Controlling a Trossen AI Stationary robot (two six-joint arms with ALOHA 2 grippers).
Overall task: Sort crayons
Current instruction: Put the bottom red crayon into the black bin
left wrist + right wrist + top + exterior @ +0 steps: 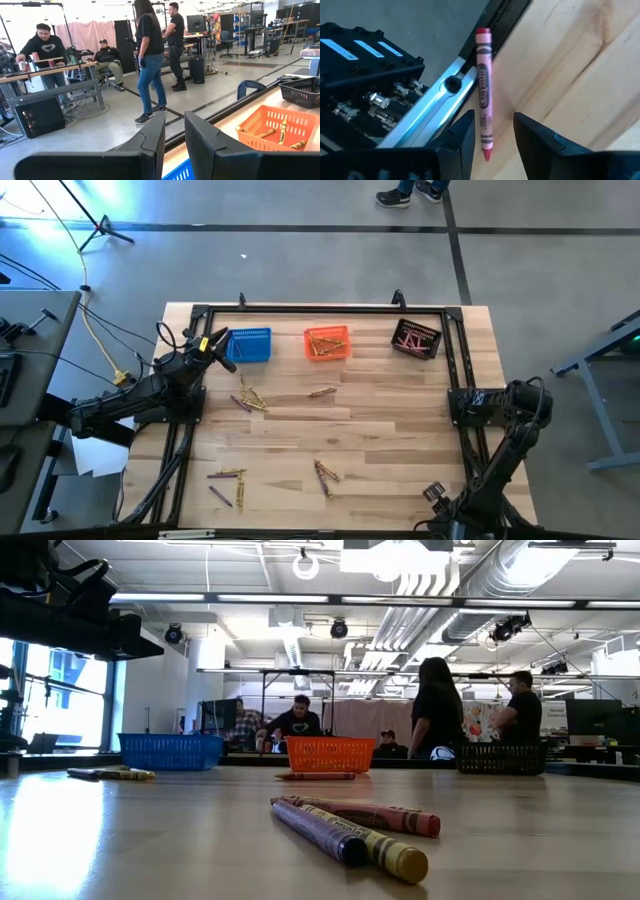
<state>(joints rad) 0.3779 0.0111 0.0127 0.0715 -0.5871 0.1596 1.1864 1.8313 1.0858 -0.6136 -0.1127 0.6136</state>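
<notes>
Crayons lie scattered flat on the wooden table: a cluster point(250, 400) near the blue basket, one point(322, 392) mid-table, a group point(325, 474) near the front and some point(227, 478) at front left. A reddish-pink crayon point(484, 100) lies beside the black frame rail at the front right. My right gripper point(492, 132) points down over it, open, a finger on either side of its pointed end without touching. My left gripper point(175, 145) is level by the blue basket point(249, 345), open, with nothing between its fingers.
A blue basket point(170, 750), an orange basket point(327, 342) with yellow crayons in it and a black basket point(416, 338) with reddish ones stand in a row along the far edge. A black metal frame point(462, 380) borders the table. People stand and sit beyond the far edge.
</notes>
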